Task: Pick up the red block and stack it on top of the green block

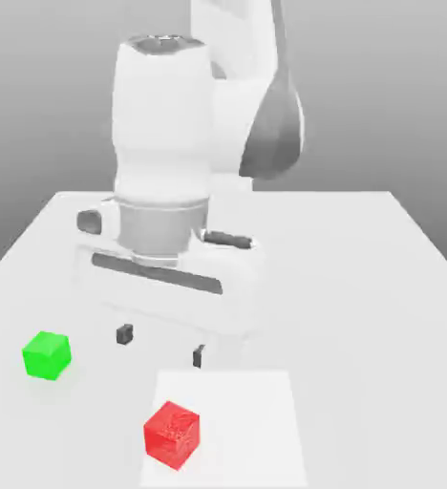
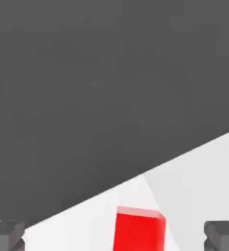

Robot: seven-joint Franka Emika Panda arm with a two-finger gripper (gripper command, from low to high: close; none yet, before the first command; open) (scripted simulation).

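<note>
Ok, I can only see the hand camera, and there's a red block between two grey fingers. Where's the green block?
Observer: The green block sits on the white table, toward the exterior view's left of the red block, with a clear gap between them.
Operator: Is anything on top of it?
Observer: No, its top is bare.
Operator: Are the fingers touching the red one?
Observer: No. The gripper hangs open, and the red block rests on the table apart from both fingers, nearer the exterior camera than they are.
</note>
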